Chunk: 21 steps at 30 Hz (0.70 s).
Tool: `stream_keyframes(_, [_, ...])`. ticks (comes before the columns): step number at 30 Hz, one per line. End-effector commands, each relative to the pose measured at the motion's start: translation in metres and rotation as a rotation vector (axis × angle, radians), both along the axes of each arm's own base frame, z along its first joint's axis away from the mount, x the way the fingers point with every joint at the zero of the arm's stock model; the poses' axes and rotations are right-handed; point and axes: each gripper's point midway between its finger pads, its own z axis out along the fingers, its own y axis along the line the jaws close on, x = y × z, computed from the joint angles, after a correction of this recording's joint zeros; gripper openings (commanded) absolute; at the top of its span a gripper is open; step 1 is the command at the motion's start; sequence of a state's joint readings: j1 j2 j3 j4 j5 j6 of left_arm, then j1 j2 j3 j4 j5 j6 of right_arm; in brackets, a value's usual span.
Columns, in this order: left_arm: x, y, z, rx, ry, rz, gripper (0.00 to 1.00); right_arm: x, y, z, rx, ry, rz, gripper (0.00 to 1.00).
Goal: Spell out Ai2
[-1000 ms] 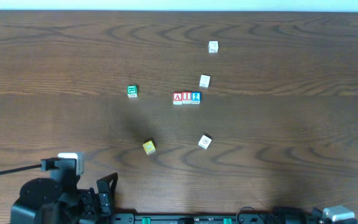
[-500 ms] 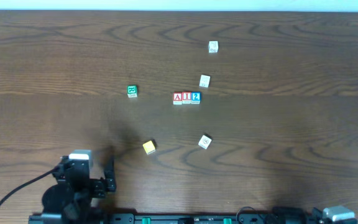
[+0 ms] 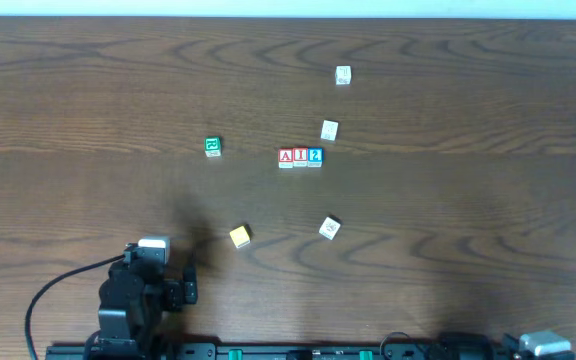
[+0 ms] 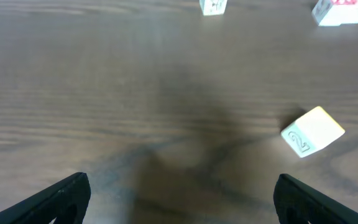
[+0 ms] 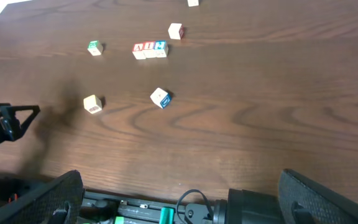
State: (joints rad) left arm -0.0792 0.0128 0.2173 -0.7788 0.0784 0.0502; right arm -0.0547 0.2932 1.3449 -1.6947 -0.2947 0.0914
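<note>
Across the table, three blocks aligned, five scattered; left fingers, right fingers apart.

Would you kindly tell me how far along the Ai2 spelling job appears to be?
Done, it seems: three blocks sit touching in a row, reading A, i, 2. In hand: nothing; the left pincer and right pincer are both open and empty, away from the row. To do: apparently nothing; the yellow block and other loose ones look like spares.
</note>
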Motion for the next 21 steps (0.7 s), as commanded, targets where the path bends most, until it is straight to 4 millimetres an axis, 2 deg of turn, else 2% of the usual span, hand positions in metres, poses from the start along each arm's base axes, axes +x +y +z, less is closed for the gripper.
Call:
stream_keyframes(1, [0.0007, 0.0010, -0.0090, 0.008, 0.010, 0.000, 0.95, -0.0011, -0.0002, -0.0012, 0.005, 0.004, 0.002, 0.99])
stream_keyframes(3, [0.0014, -0.0004, -0.0162, 0.004, 0.019, -0.006, 0.95, -0.0011, -0.0002, -0.0011, 0.005, 0.003, 0.002, 0.99])
stream_keyframes(21, [0.0015, -0.0001, -0.0162, 0.005, 0.019, -0.005, 0.96, -0.0011, -0.0002, -0.0011, 0.005, 0.003, 0.002, 0.99])
